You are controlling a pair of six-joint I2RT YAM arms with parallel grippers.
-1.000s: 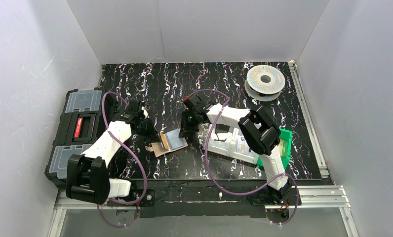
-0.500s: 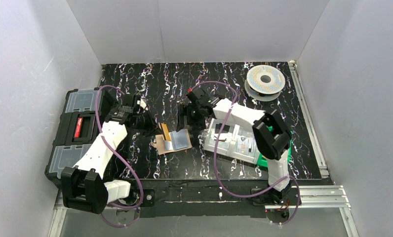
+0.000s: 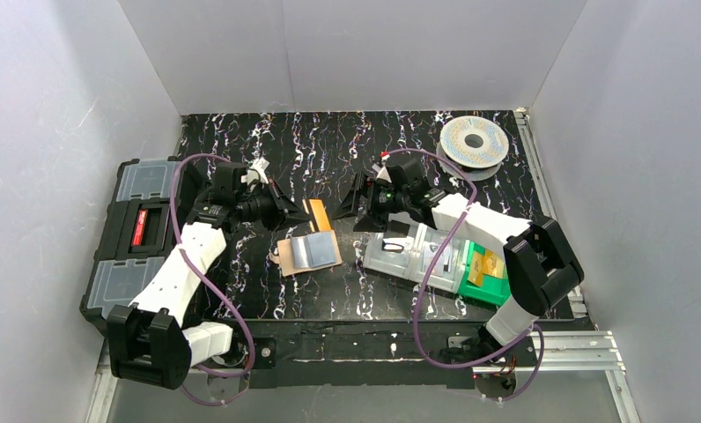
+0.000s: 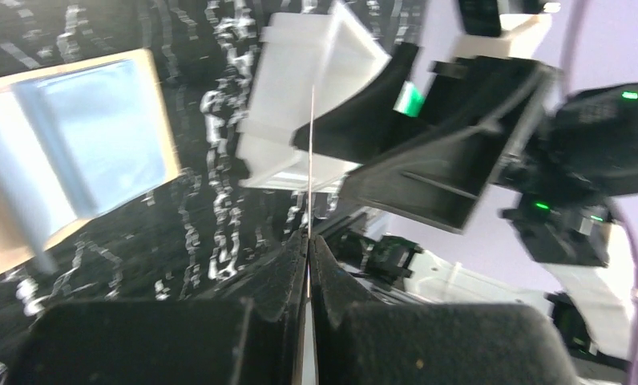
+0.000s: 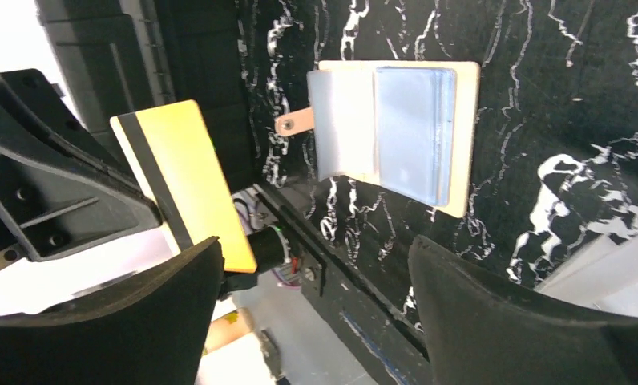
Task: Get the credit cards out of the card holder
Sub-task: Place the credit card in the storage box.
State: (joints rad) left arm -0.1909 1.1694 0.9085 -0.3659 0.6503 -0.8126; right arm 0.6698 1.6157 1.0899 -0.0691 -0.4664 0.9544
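Observation:
The tan card holder lies open on the black marbled table, with pale blue plastic sleeves inside. My left gripper is shut on a yellow card with a black stripe, held above the table just beyond the holder. In the left wrist view the card shows edge-on between the closed pads. My right gripper hangs open and empty to the right of the holder. Its view shows the yellow card and the holder with blue sleeves.
A black toolbox sits at the left table edge. A clear compartment tray and a green bin holding yellow-gold pieces lie under the right arm. A filament spool stands at the back right. White walls enclose the table.
The left gripper drew the yellow card out of the holder and lifted it up and away. The right gripper opened wide and pulled back to the right, off the holder.

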